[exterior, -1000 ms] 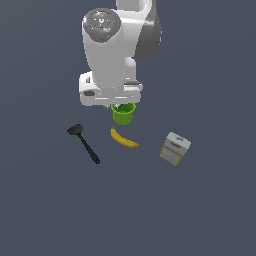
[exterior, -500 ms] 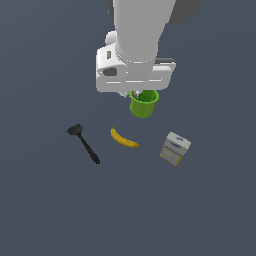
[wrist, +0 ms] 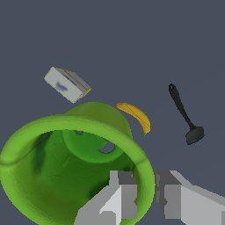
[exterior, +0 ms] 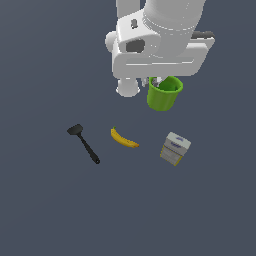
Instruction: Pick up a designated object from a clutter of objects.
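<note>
The bright green cup [exterior: 163, 94] hangs in the air under the white arm, well above the dark floor, tilted a little. My gripper [wrist: 144, 200] is shut on the cup's rim, one finger inside the wall and one outside; the cup [wrist: 66, 167] fills much of the wrist view. In the exterior view my gripper [exterior: 158, 82] is mostly hidden by the hand and the cup. The yellow banana [exterior: 123, 138], the black spatula [exterior: 84, 143] and the grey-white box with a yellow side [exterior: 174, 148] lie on the floor below.
The banana [wrist: 136, 117], spatula [wrist: 184, 115] and box [wrist: 67, 84] also show in the wrist view, far beneath the cup. The arm's white body [exterior: 157, 40] fills the upper part of the exterior view.
The arm has risen with the green cup in its grip, carrying it higher and toward the exterior view's right. Banana, spatula and box have stayed in place.
</note>
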`<act>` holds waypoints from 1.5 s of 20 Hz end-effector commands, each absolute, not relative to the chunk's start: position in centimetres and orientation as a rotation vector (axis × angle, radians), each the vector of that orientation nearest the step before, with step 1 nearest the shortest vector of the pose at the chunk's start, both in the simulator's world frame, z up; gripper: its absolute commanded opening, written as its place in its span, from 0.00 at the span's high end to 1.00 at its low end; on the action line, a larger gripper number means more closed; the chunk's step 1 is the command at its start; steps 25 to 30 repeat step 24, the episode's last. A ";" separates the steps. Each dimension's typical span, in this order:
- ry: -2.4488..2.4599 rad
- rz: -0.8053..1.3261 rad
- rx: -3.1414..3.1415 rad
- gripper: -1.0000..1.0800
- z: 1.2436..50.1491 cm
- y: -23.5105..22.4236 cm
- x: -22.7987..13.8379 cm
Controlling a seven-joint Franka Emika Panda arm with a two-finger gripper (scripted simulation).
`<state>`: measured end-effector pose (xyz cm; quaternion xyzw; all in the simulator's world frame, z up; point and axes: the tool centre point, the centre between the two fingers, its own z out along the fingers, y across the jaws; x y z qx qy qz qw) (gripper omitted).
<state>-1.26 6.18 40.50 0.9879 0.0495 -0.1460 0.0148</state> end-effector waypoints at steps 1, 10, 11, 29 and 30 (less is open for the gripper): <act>0.153 -0.452 3.075 1.00 41.9 7.3 -0.6; 0.150 -0.452 3.075 1.00 45.2 10.1 1.1; 0.150 -0.452 3.075 1.00 45.4 10.3 1.2; 0.149 -0.452 3.074 1.00 46.7 11.4 2.0; 0.149 -0.452 3.074 1.00 46.7 11.4 2.0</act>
